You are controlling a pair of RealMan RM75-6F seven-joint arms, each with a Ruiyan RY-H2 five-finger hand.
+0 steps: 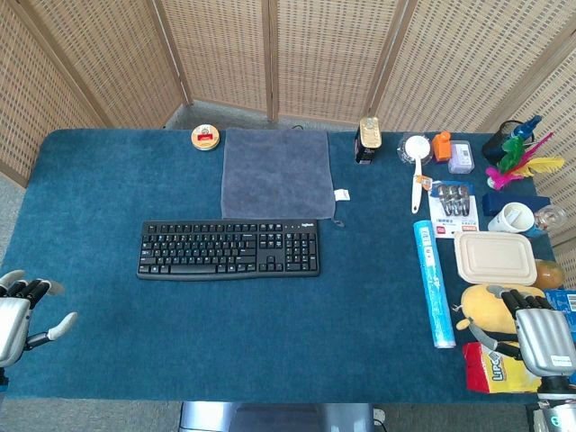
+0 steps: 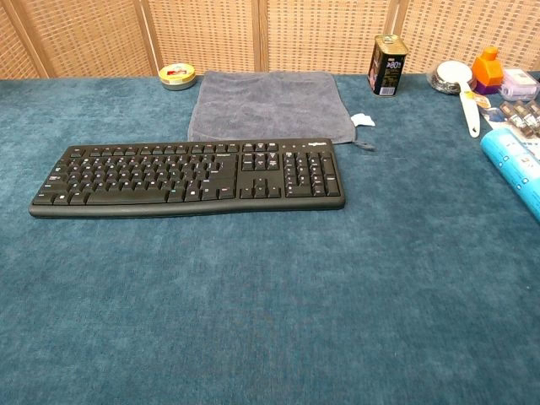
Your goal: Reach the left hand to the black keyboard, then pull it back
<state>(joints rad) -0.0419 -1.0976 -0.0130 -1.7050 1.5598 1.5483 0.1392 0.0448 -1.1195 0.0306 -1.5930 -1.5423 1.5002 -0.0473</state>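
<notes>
Black keyboard [image 1: 229,249] lies flat and untouched on the blue worktop [image 1: 270,342].

The full-size keyboard, with a number pad at its right end, sits keys-up, its long side running left to right across the worktop. It rests well apart from the left robot hand [image 1: 20,315], ahead of it and off to its right; that robot hand holds nothing, fingers apart, at the worktop's near left edge. The keyboard's far edge lies just beside a grey cloth [image 1: 277,173].
</notes>
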